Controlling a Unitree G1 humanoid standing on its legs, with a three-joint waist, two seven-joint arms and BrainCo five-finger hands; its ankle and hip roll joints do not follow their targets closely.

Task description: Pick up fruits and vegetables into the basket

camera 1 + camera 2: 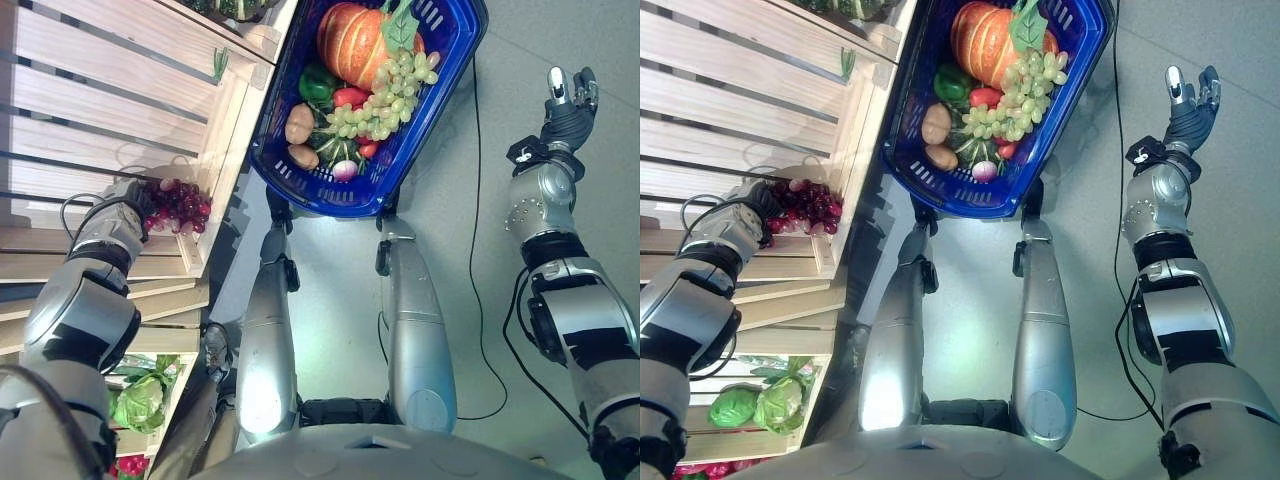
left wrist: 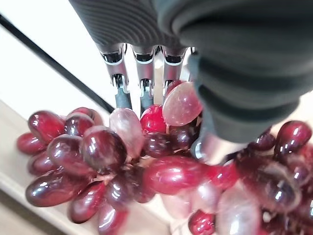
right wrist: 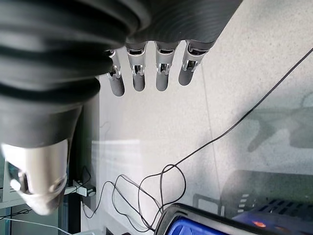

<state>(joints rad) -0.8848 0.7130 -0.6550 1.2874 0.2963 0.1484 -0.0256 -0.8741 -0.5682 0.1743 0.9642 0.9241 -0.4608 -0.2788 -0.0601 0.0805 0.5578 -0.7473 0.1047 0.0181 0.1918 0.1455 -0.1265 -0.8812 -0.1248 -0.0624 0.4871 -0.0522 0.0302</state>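
The left robot hand (image 1: 140,200) reaches into a pale wooden slatted crate shelf (image 1: 120,90) at about 9 o'clock in the head views, and its fingers (image 2: 122,88) curl around a bunch of red grapes (image 2: 146,171), with the thumb pressed in on the opposite side. The bunch sits at the shelf's front edge, just beside the wooden rim.

The blue plastic basket (image 1: 300,185) stands raised above the floor at 12 o'clock, just past the shelf's corner. Inside it lie an orange pumpkin (image 1: 350,40) at the far end, a bunch of green grapes (image 1: 385,100) draped across the middle, a green bell pepper (image 1: 316,84), a red pepper (image 1: 350,97) touching it, two potatoes (image 1: 300,125) along the near left wall, and a small purple-white onion (image 1: 345,169) near the front.

The right robot hand (image 1: 568,95) is raised at 2 o'clock over the grey floor (image 1: 600,200), well apart from the basket, fingers straight and loosely spread, holding nothing.

A green cabbage (image 1: 140,400) rests on a lower shelf at 8 o'clock.
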